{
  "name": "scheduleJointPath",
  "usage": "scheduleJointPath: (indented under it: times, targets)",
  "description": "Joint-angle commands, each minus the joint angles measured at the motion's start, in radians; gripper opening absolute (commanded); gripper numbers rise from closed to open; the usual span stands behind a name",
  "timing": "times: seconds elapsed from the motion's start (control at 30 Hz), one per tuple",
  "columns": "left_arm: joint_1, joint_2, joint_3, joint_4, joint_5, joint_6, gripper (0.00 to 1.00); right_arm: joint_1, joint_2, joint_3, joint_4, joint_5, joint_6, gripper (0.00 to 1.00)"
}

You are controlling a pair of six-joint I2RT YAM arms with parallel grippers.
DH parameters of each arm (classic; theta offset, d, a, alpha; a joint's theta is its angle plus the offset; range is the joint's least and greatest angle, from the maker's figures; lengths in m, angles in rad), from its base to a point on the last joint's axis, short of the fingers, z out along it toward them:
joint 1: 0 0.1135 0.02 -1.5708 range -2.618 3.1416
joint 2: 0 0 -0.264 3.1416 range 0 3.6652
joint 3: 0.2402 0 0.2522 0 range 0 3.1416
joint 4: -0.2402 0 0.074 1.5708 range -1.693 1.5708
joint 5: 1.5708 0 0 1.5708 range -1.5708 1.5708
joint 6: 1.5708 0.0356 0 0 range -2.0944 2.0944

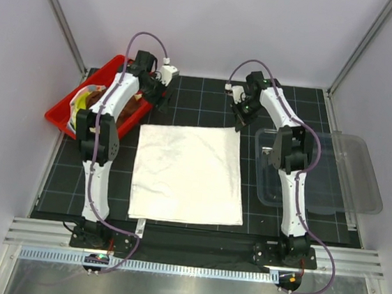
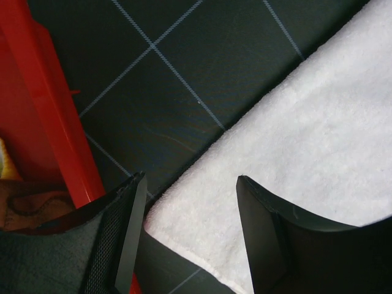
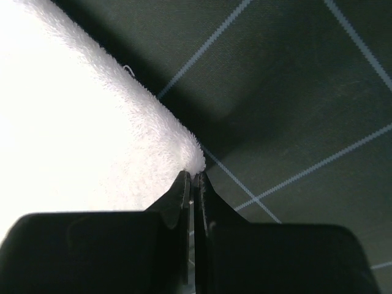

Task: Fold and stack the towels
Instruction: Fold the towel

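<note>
The large white towel (image 1: 187, 174) lies spread flat on the black grid mat. My left gripper (image 1: 156, 108) is open at the towel's far left corner; in the left wrist view (image 2: 190, 202) its fingers (image 2: 131, 233) straddle that corner of the towel (image 2: 306, 135). My right gripper (image 1: 239, 125) is at the far right corner; in the right wrist view (image 3: 195, 177) its jaws are shut on the tip of that corner of the towel (image 3: 79, 122). A yellow-green cloth (image 1: 85, 97) and a brown cloth (image 2: 30, 205) lie in the red tray. The light-blue towel is out of view.
The red plastic tray (image 1: 63, 108) stands at the far left of the mat, close beside my left gripper; its wall also shows in the left wrist view (image 2: 55, 122). A clear plastic bin (image 1: 333, 175) sits at the right, overhanging the mat's edge.
</note>
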Motion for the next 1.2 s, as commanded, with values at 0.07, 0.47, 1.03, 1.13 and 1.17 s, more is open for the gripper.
scheduleJointPath:
  times: [0.07, 0.47, 1.03, 1.13, 1.17]
  targets:
    - [0.005, 0.081, 0.133, -0.103, -0.021, 0.026, 0.63, -0.012, -0.065, 0.013, 0.001, 0.124, -0.061, 0.01]
    - [-0.005, 0.111, 0.153, -0.089, -0.095, 0.07, 0.63, -0.033, -0.105, -0.03, 0.064, 0.119, -0.098, 0.01]
    - [-0.037, 0.258, 0.276, -0.138, -0.227, 0.134, 0.59, -0.058, -0.138, -0.093, 0.126, 0.121, -0.161, 0.01]
    - [-0.054, 0.261, 0.277, -0.138, -0.265, 0.15, 0.57, -0.058, -0.137, -0.094, 0.13, 0.119, -0.164, 0.01]
    - [-0.058, 0.262, 0.277, -0.141, -0.295, 0.156, 0.57, -0.058, -0.138, -0.096, 0.132, 0.119, -0.164, 0.01]
